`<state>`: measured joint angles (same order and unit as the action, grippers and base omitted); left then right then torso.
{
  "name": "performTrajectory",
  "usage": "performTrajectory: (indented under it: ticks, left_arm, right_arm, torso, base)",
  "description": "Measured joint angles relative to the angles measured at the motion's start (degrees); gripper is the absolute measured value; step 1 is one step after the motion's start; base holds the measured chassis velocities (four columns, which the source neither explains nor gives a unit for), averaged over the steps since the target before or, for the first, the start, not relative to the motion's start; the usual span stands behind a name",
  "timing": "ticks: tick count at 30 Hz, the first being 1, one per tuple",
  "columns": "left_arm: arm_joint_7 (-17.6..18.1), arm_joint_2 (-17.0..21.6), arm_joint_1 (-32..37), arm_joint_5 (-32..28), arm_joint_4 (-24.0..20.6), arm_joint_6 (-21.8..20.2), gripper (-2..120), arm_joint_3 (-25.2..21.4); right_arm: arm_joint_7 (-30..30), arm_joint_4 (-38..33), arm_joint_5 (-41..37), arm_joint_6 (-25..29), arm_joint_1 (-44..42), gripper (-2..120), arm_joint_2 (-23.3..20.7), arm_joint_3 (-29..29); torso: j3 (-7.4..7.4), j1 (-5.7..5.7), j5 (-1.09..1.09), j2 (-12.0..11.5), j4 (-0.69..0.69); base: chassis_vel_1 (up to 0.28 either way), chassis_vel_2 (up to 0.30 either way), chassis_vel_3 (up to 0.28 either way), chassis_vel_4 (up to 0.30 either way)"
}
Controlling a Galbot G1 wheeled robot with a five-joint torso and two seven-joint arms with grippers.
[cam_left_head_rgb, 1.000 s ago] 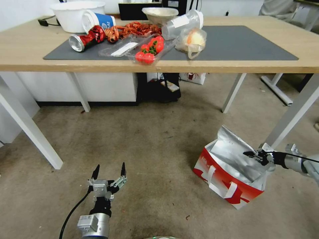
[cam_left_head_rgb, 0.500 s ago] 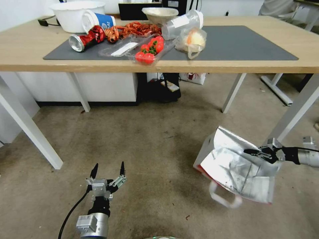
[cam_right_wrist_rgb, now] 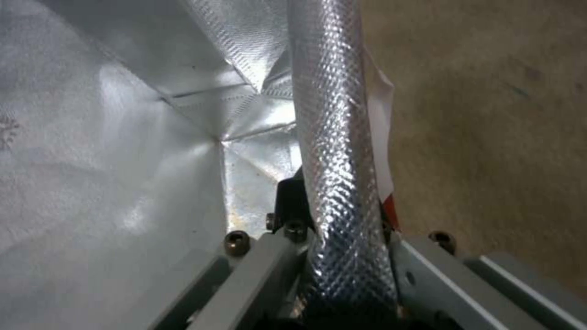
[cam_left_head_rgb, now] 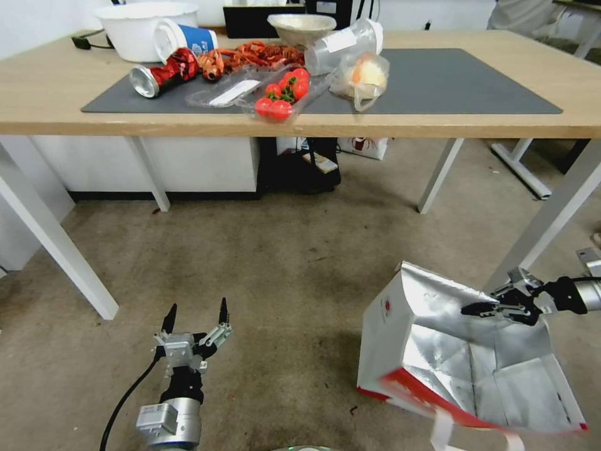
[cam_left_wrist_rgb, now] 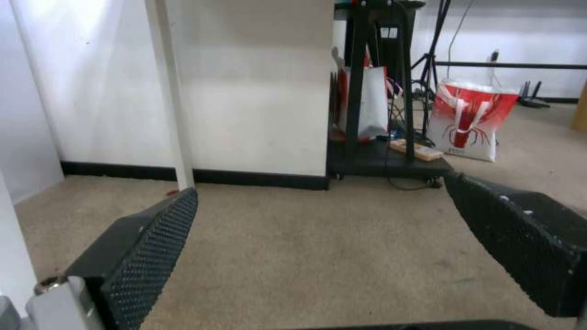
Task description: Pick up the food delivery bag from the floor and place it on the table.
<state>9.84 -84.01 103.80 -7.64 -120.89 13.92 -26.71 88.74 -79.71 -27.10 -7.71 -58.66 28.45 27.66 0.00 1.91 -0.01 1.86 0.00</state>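
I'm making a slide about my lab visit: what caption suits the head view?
Right tool shut on the food delivery bag rim, tilting it over the floor; left tool open, idle.

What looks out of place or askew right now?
The food delivery bag hangs tilted, its foil mouth gaping, pinched at one rim by the right gripper. On the table, a red can and clear cup lie tipped over. The left gripper is open, low.

bag lower edge and handles blurred and cut off at the frame bottom, right gripper fingertips partly hidden behind the foil rim, right arm cut off at frame edge
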Motion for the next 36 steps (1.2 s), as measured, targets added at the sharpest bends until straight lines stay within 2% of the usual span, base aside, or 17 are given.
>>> performTrajectory:
  ticks: [10,29,36]
  left_arm:
    - [0.0,-0.3,0.4,-0.3,-0.7,-0.2,100,-0.2]
    - [0.5,-1.3,0.3,0.6,-1.4,-0.8,100,0.7]
    - [0.5,-1.1,0.2,-0.2,-1.4,0.6,100,0.7]
  right_arm:
    - [-0.3,-4.8,-0.8,-1.4,-2.7,0,1.0,0.1]
    - [-0.5,-6.3,-1.3,-1.9,-4.8,0,1.1,0.8]
    - [-0.6,-6.7,-1.3,-2.0,-5.6,0,1.3,1.1]
  torso:
    - [0.0,0.0,0.0,0.0,0.0]
    - [0.0,0.0,0.0,0.0,0.0]
    - [0.0,0.0,0.0,0.0,0.0]
  base:
    - [0.0,0.0,0.0,0.0]
    - [0.0,0.0,0.0,0.0]
    - [0.0,0.0,0.0,0.0]
